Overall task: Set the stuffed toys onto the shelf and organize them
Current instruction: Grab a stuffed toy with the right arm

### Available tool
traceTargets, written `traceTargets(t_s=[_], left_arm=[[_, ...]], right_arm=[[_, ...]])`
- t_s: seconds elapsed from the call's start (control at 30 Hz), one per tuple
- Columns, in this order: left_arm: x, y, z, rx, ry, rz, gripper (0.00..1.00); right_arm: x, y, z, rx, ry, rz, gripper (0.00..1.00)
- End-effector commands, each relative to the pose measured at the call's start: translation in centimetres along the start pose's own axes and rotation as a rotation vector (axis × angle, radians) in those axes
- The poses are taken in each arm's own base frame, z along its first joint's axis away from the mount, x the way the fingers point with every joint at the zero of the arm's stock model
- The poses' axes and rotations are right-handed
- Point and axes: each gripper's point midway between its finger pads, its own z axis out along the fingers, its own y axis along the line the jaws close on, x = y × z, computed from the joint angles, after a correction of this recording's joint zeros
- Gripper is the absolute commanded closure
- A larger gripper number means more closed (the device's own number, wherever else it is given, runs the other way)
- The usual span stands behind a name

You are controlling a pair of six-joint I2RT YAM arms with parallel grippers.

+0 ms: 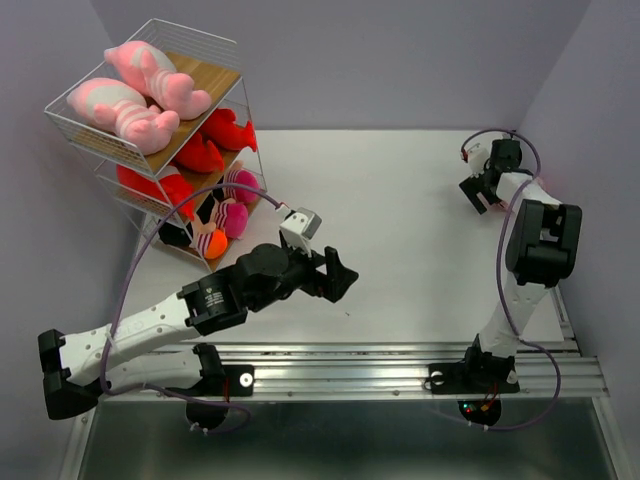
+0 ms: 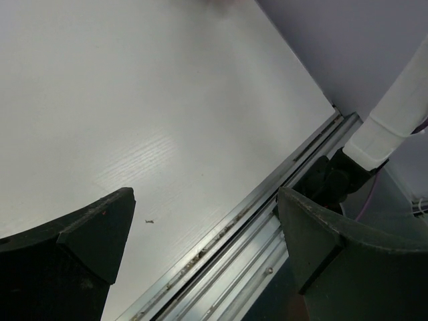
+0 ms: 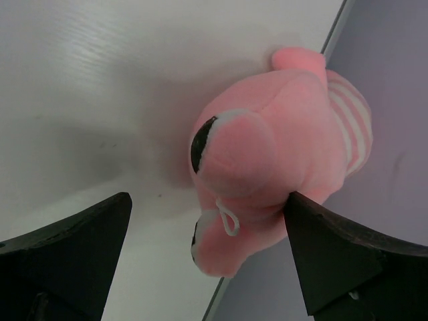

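I am facing a pink striped stuffed toy point(image 3: 281, 147) that is lying on the white desk point(image 1: 400, 220) at its far right edge, right by the grey wall. It is barely showing in the overhead view, where my own arm seems to be covering it. The other stuffed toys are already sitting on the shelf point(image 1: 232, 48) at the far left: pink striped animals point(image 1: 130, 105) on the top tier, red ones point(image 1: 215, 135) in the middle, and small dolls point(image 1: 225, 215) at the bottom. I am judging the pink toy to be light, soft and squashy, with fuzzy fabric that should not slip and nothing that could break. It should be giving way under my fingers, so I am favouring a hold across the plump body rather than the thin white loop point(image 3: 227, 217) or a small limb. The wall may be crowding the finger on that side. My right arm is rising from its near base and reaching to the far right. My right claw point(image 3: 206, 200) is hanging spread wide and holding nothing, with the toy just beyond its fingertips; I cannot tell whether one tip is touching it. My left arm is stretching high from the near left toward the middle, and my left claw point(image 2: 204, 200) is also gaping wide over bare desk, gripping nothing.
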Motion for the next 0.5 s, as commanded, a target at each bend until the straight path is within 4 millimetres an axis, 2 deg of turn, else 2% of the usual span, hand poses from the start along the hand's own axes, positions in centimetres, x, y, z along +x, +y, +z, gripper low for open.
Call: traceTargets(t_s=[0.0,0.07,0.13,0.17,0.2,0.27,0.3,0.4,0.47], left_arm=[[-1.8,0.0,-0.1,-0.012,-0.126,-0.051,0.01],[-1.1,0.4,-0.2,-0.02,-0.122,-0.061,0.01],[-0.9,0.8,-0.2,-0.03,-0.133,-0.073,0.01],[-0.1,1.3,-0.1,-0.04,-0.124,-0.075,0.01],[-0.1,1.4,-0.3,-0.039,-0.133,-0.085,0.01],[0.4,1.7,-0.1,-0.038,-0.14,-0.091,0.01],[0.2,1.6,-0.1,-0.034,-0.151,-0.101,0.01],[0.8,2.0,0.2,-0.042,-0.15,-0.102,0.01],[1.1,2.2,0.5,-0.049,-0.147,-0.094,0.01]], right_arm=[[-1.5,-4.2,1.8,0.193,-0.031,0.007,0.03],[-0.8,-4.2,2.5,0.198,-0.022,0.016,0.08],[-0.5,-3.6,3.4,0.188,-0.013,0.021,0.22],[0.0,-3.7,3.7,0.185,-0.006,0.031,0.28],[0.1,-3.6,3.9,0.183,-0.008,0.033,0.45],[0.7,-3.4,4.1,0.184,-0.007,0.038,0.64],[0.9,-3.9,4.0,0.195,-0.015,0.047,0.78],[1.1,-3.8,3.4,0.179,-0.037,0.079,0.95],[-0.2,-4.2,1.7,0.165,-0.103,0.096,0.99]])
